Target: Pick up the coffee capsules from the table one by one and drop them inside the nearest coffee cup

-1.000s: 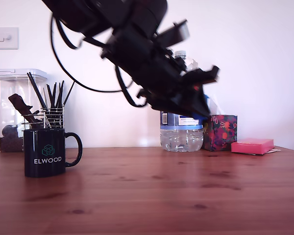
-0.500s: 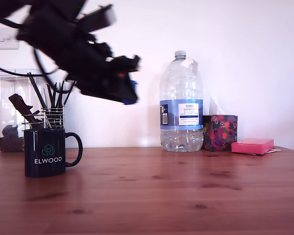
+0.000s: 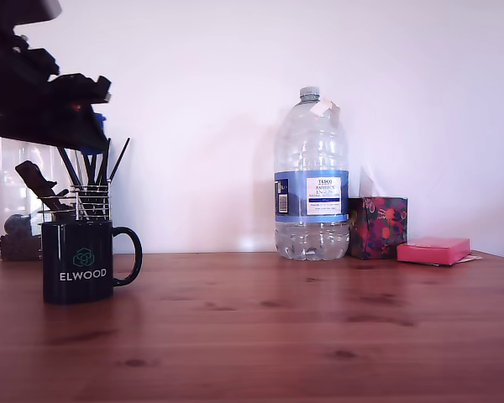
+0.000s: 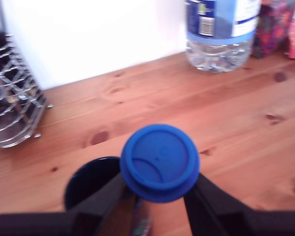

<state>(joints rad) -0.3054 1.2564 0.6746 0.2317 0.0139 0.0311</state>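
My gripper [image 3: 95, 126] hangs at the exterior view's upper left, above the dark mug [image 3: 76, 262] marked "ELWOOD" and a little to that view's right of its middle. It is shut on a bright blue coffee capsule [image 4: 160, 162], whose flat round face fills the middle of the wrist view between the two black fingers [image 4: 209, 199]. A sliver of the blue capsule [image 3: 99, 120] shows at the fingertips in the exterior view. The mug's dark opening [image 4: 91, 179] lies below and beside the capsule. The mug stands on the reddish wooden table [image 3: 277, 336].
Behind the mug stand a wire holder of black sticks [image 3: 91, 200] and a clear canister [image 3: 17, 197]. A large water bottle [image 3: 311, 176], a patterned box [image 3: 378, 227] and a pink pad [image 3: 433, 249] line the back at the exterior view's right.
The arm has swung from the exterior view's middle-right across to the far left, carrying the blue capsule, and now sits over the mug.
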